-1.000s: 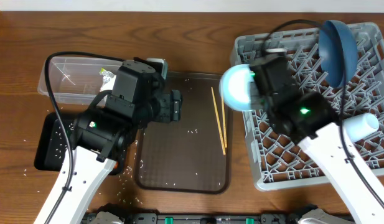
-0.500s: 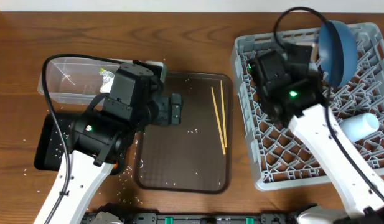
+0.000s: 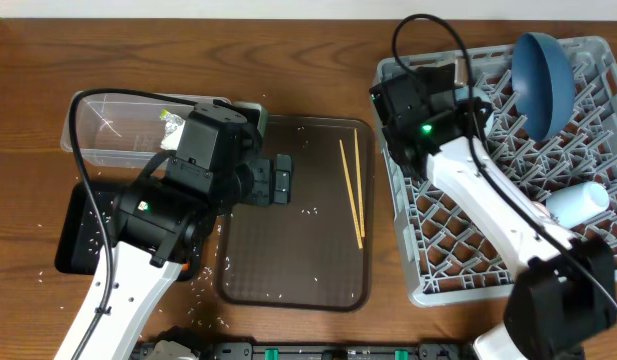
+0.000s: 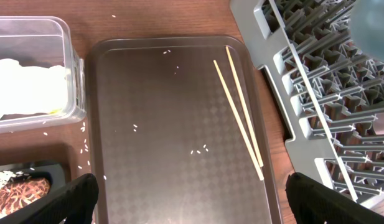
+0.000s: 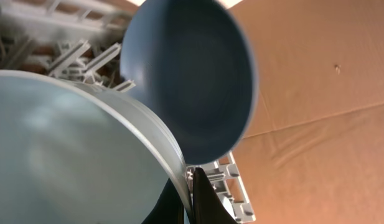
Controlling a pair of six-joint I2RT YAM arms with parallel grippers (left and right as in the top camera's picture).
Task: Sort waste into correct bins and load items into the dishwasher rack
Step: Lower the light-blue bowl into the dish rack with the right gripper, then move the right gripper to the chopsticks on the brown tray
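My right gripper (image 5: 190, 198) is shut on the rim of the small light blue bowl (image 5: 67, 155), holding it on edge over the grey dishwasher rack (image 3: 488, 245), next to the dark blue plate (image 5: 192, 81). That plate stands upright at the rack's far right (image 3: 543, 65). In the overhead view my right arm (image 3: 428, 110) hides part of the bowl. A light blue cup (image 3: 583, 203) lies in the rack. My left gripper (image 4: 192, 208) is open and empty above the brown serving tray (image 4: 154, 93). Two chopsticks (image 4: 241, 121) lie on that tray's right side. The pink cup is only partly in view.
The clear tub (image 3: 98, 125) at the far left holds white and yellow-green wrappers (image 4: 30, 87). The black tray (image 3: 78, 230) in front of it holds a brown food lump (image 4: 20, 193). Rice grains (image 4: 201, 148) are scattered on the serving tray and the table.
My right arm has carried the light blue bowl from the rack's left edge back over the rack's far left part, where the arm now partly hides it from above. My left arm has barely moved.
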